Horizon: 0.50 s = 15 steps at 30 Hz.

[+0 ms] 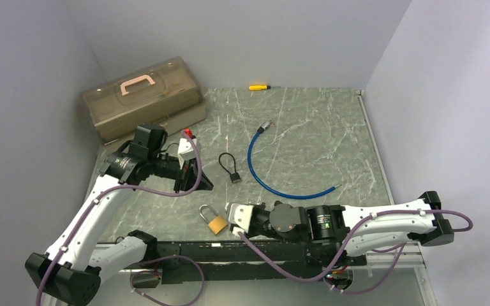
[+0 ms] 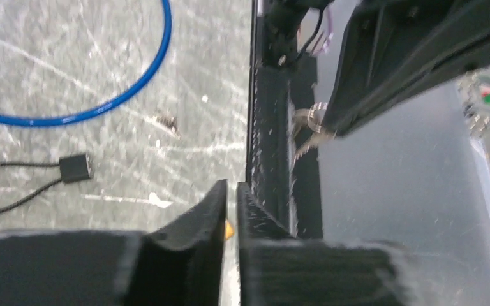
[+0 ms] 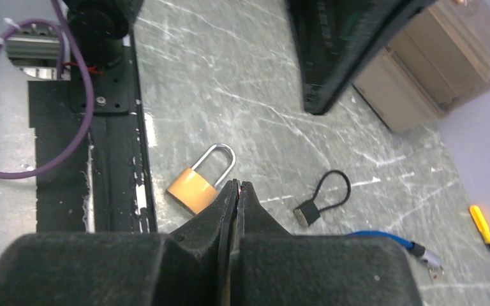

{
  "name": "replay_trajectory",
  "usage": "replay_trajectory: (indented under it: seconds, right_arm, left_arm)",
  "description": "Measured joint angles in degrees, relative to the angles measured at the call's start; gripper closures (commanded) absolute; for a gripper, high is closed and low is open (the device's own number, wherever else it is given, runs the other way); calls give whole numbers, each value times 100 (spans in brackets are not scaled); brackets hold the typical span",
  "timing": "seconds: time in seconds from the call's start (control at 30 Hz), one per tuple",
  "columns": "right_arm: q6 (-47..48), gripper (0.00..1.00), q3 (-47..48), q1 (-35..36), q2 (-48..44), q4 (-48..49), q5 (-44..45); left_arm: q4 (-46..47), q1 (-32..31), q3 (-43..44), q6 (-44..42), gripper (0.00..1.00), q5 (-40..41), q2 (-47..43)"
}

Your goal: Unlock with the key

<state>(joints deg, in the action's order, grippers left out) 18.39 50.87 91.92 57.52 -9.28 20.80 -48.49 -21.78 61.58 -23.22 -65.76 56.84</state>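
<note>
1. Tool state: the right gripper (image 3: 237, 185) had its fingers pressed together. In the left wrist view a silvery key (image 2: 308, 127) hung at its tip, so we judged it pinched there. The left gripper (image 2: 231, 189) was also all but closed, holding nothing we could identify.
2. Task object: the brass padlock (image 1: 216, 222) lay flat on the table (image 1: 319, 134) near its front edge, just beside the black rail (image 2: 271, 127). Its shackle looked seated. The right fingertips were well above it, and the left gripper was apart from it.
3. Risk: nothing held the padlock. We expected it to slide or spin away if the key pushed against it.
4. Risk: the pinch on the thin key looked shallow, so the key could twist or slip out on contact, or when torque is applied.
5. Risk: both arms were working in the same small area near the padlock, so a reach by the left gripper could clip the right one.
6. Not visible: no view showed the keyhole face of the padlock, so we could not judge how well the key was aligned.
7. Not visible: the right wrist view hid the key under its own fingers. The left wrist view was blurred, so we could not make out the key's blade direction.
8. Unclear: a small orange spot showed in the gap between the left fingers. We could not tell whether it was the padlock beyond them or something else.
</note>
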Motion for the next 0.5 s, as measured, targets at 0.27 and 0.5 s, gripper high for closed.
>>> replay_trajectory:
  seconds: [0.27, 0.5]
  right_arm:
    - [-511, 100, -184, -225, -264, -190, 341]
    - [-1005, 100, -485, -291, -802, -173, 358]
  left_arm:
    - [-992, -734, -457, -2282, 54, 1226, 590]
    - [-688, -1460, -1296, -4105, 42, 2380, 713]
